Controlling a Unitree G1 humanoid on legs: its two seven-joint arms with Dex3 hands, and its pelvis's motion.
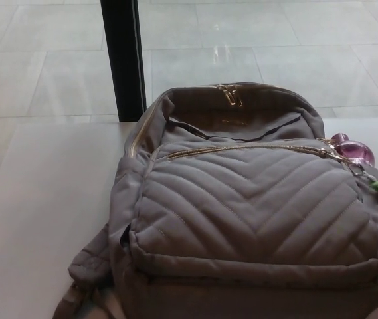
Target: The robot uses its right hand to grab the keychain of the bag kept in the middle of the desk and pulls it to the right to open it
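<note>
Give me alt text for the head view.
A grey quilted backpack lies on a pale desk, its gold front zipper running across. A green keychain hangs at its right edge; no robot hand shows.

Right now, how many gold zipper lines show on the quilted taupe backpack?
3: one across the front pocket top, one down the backpack's left shoulder edge, one with pulls at the top centre. Others may be hidden.
</note>
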